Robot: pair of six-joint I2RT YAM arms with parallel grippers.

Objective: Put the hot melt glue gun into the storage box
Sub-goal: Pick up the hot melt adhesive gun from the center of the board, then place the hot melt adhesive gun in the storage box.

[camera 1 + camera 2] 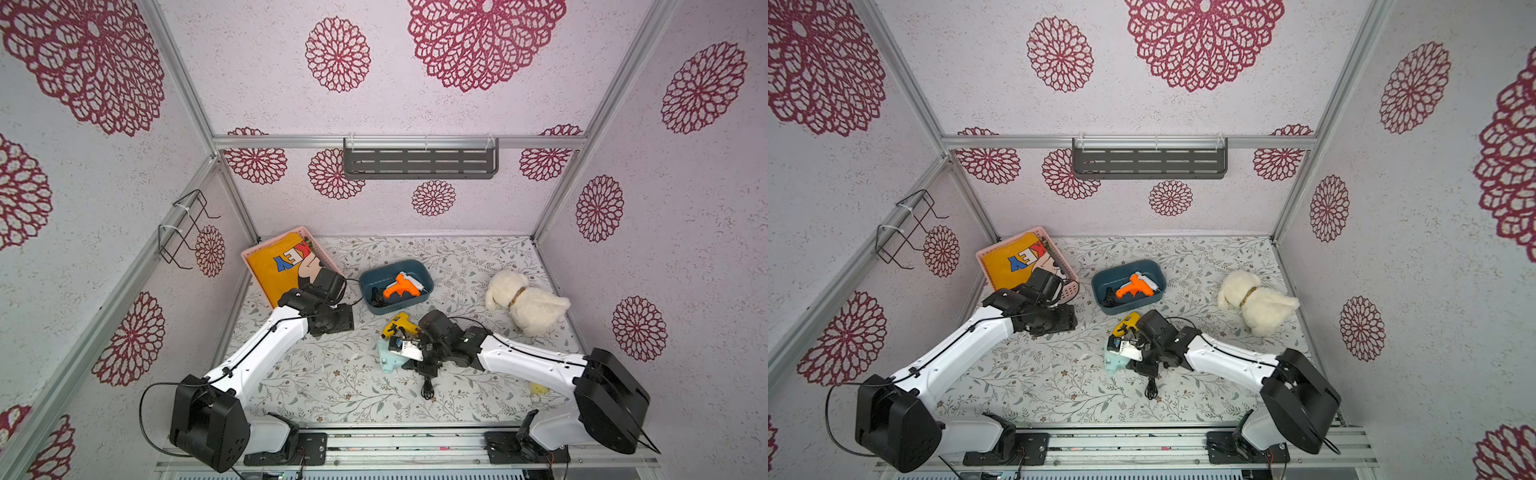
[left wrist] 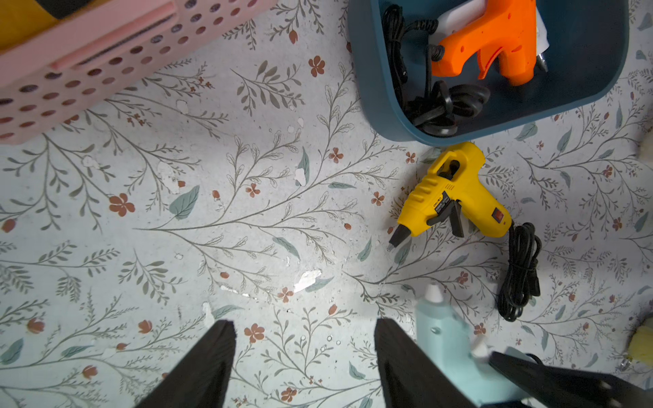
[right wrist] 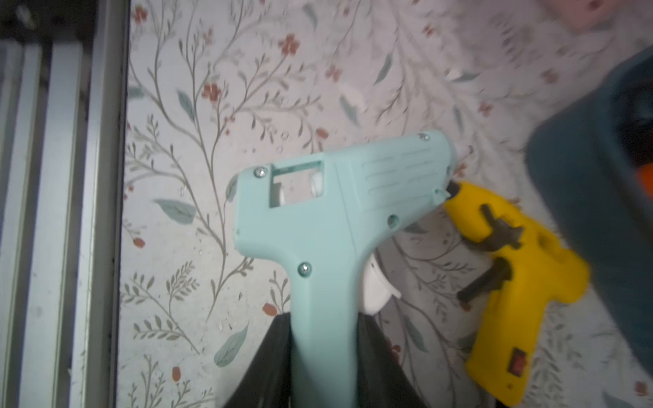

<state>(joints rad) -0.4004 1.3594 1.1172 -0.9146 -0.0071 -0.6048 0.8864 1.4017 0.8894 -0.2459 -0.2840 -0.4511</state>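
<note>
Grip status, right gripper [image 3: 323, 325]: the fingers [image 3: 275, 353] are closed narrow on the handle of the mint glue gun [image 3: 318, 205], one finger on each side. The gun's barrel lies crosswise to the fingers. Whether the gun is clear of the tabletop [image 1: 332, 386] or touching it cannot be told from these views.

Position of the held gun: in both top views it sits near the middle of the tabletop, on the near side of the storage box [image 1: 409, 302] and apart from it. The yellow glue gun [image 1: 397, 325] lies flat between the two, its rear end just beside the box wall and its nozzle close to the mint gun's nozzle.

Contents of the storage box: the orange glue gun [image 1: 399, 289] lies inside on its side, with a coiled black cord [image 2: 441, 106] in one end of the box.

Left gripper [image 2: 304, 328]: the fingers [image 2: 212, 364] stand wide apart and hold nothing. The gripper hangs over bare tabletop beside the pink basket [image 1: 249, 257], at the left of the storage box.

Other items: a white plush dog [image 1: 525, 301] stands on the right part of the tabletop, well apart from the box. A black cord bundle [image 1: 428, 388] lies on the tabletop beside the right wrist.
</note>
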